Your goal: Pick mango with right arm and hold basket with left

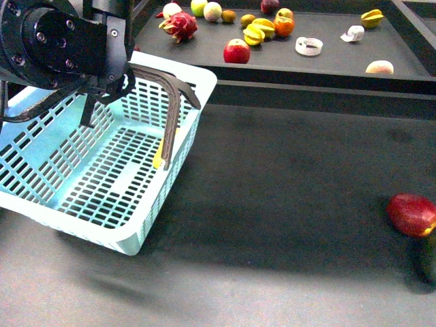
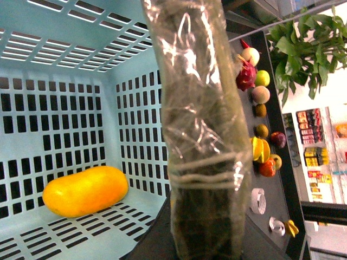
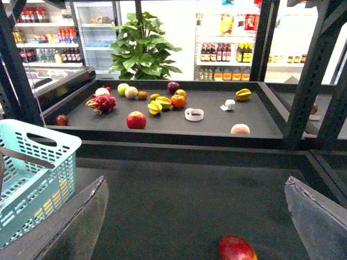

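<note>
The pale aqua basket [image 1: 136, 231] hangs tilted at the left of the dark table. It also shows in the right wrist view [image 3: 32, 168]. My left gripper [image 1: 102, 88] is shut on the basket's grey-brown handles [image 1: 174, 102]. In the left wrist view the held handle [image 2: 200, 135] fills the centre, and the yellow-orange mango [image 2: 85, 190] lies inside the basket [image 2: 54, 108] on its floor. In the front view only a yellow sliver of the mango [image 1: 158, 158] shows behind a handle. My right gripper [image 3: 198, 227] is open and empty, low over the table, well right of the basket.
A dark red oval fruit [image 1: 412, 214] lies at the table's right edge, just ahead of my right gripper [image 3: 236, 249]. A raised shelf behind holds a dragon fruit [image 1: 179, 26], a red apple [image 1: 236, 51], starfruit [image 1: 257, 32], a tape roll [image 1: 308, 45] and other fruit.
</note>
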Robot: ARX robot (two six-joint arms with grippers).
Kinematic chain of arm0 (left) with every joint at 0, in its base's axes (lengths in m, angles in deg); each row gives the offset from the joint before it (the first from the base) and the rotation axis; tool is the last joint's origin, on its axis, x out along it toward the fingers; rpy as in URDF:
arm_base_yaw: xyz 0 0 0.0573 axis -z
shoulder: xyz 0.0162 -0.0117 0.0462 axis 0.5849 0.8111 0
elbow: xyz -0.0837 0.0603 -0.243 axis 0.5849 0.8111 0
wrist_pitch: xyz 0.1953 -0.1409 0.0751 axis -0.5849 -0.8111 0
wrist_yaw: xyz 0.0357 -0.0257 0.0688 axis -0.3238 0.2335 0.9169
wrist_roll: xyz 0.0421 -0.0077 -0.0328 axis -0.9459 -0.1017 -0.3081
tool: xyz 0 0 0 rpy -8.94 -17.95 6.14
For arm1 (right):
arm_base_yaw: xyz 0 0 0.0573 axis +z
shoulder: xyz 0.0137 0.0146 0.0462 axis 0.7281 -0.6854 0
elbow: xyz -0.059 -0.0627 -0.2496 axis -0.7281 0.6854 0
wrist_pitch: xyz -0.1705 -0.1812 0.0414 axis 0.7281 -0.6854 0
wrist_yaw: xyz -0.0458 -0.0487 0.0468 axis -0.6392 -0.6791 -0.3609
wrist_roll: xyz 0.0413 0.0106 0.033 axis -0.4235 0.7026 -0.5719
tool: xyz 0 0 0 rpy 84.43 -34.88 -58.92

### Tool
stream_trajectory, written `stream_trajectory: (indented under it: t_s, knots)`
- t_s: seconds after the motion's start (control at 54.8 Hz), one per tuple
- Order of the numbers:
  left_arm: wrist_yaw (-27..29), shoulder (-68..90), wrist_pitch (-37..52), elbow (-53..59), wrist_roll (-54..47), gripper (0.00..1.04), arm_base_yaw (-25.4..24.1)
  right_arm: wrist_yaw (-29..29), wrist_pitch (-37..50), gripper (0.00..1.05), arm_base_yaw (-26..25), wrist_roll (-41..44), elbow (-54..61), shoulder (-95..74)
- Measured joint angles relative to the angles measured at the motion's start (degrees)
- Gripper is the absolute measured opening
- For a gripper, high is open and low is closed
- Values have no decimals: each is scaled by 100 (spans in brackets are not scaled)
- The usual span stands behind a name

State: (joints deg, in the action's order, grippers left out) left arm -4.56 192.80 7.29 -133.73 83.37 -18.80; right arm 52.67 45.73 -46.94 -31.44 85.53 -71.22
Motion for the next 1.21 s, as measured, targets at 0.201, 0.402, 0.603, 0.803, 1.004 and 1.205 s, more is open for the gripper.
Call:
stream_trajectory:
  t_s: [0.201,0.402,0.603,0.803,1.004,1.205]
  knots:
    - [166,238,-164,-170,636,6,-66,-2,0,97,0,0,0,0]
    - [306,345,-356,-319,1021,6,-57,-2,0,97,0,0,0,0]
    - [136,433,-614,-575,955,33,-39,-2,-2,97,0,0,0,0]
    - [81,328,-595,-479,723,71,-68,-2,0,97,0,0,0,0]
    - [-48,-197,-614,-61,614,97,-79,-2,0,97,0,0,0,0]
    - [-111,-1082,-212,970,538,97,-160,-2,-2,97,0,0,0,0]
